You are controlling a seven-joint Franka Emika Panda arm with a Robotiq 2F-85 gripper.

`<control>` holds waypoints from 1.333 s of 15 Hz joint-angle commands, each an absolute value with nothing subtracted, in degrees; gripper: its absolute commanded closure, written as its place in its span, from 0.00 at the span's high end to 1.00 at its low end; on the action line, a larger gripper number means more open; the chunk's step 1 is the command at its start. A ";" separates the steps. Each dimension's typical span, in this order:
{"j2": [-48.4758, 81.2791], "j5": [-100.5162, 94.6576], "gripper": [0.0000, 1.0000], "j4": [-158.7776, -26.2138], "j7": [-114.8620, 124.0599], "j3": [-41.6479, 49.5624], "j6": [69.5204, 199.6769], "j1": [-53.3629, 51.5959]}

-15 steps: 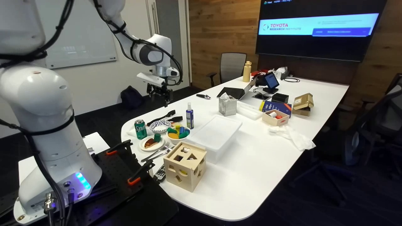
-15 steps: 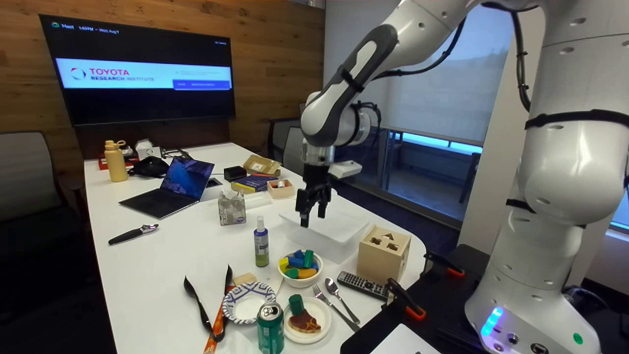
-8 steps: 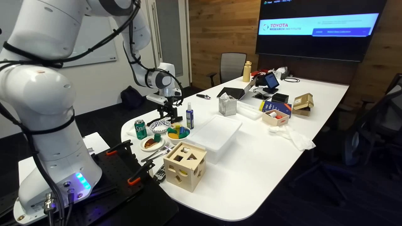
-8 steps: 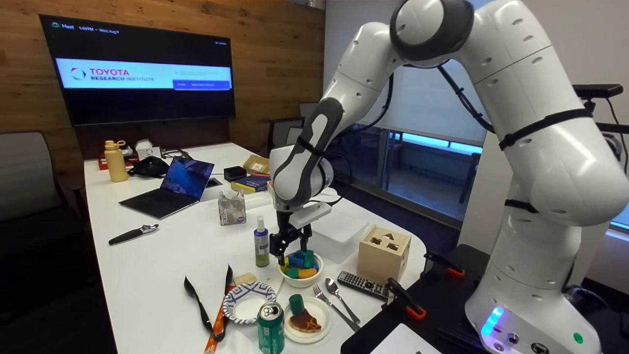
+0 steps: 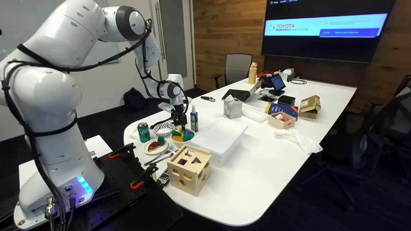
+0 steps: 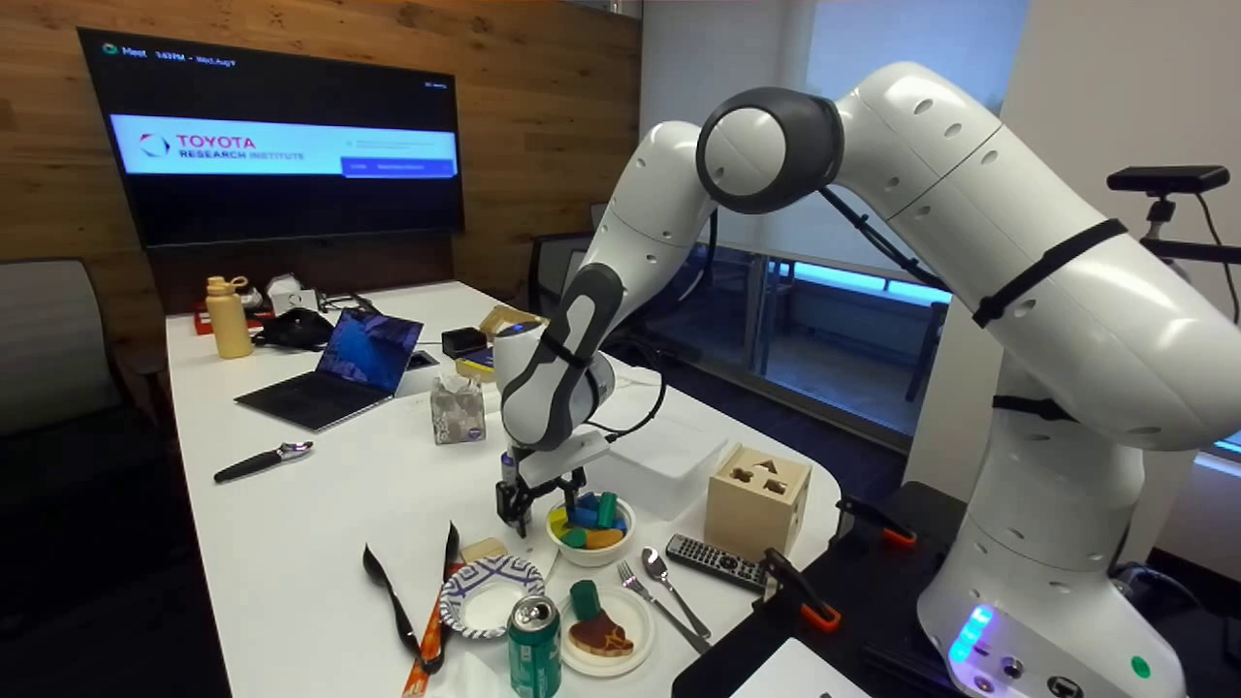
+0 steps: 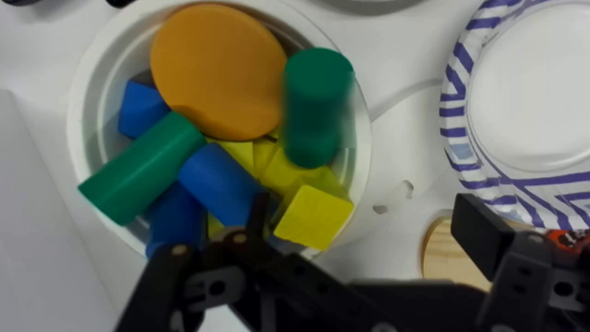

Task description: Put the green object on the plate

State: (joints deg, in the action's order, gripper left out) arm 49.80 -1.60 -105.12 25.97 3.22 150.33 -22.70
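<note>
A dark green stubby cylinder stands on the small round plate beside a brown toy steak. The cylinder and plate also show in an exterior view. A white bowl holds blocks, among them one green cylinder at its right side and another at its left. Which green cylinder the task means, I cannot tell. My gripper is open and empty, low at the bowl's edge. One finger is over the bowl's blocks by a yellow block, the other outside the bowl.
A green can and a patterned paper bowl stand beside the plate. A fork, spoon and remote lie close. A wooden shape box, a white box and a spray bottle surround the bowl.
My gripper has come down from high above the table to the bowl, staying open. The bowl appears to have shifted very slightly. The plate and its green cylinder have not moved.
</note>
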 commanded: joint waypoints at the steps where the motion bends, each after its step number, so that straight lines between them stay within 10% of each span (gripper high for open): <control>1: 45.68 -1.94 1.00 -108.21 31.19 6.04 149.32 -25.70; 20: 43.03 4.89 0.89 -115.46 32.65 0.99 149.38 -20.36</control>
State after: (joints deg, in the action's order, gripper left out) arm 44.22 3.82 -114.25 33.34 1.99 149.25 -21.58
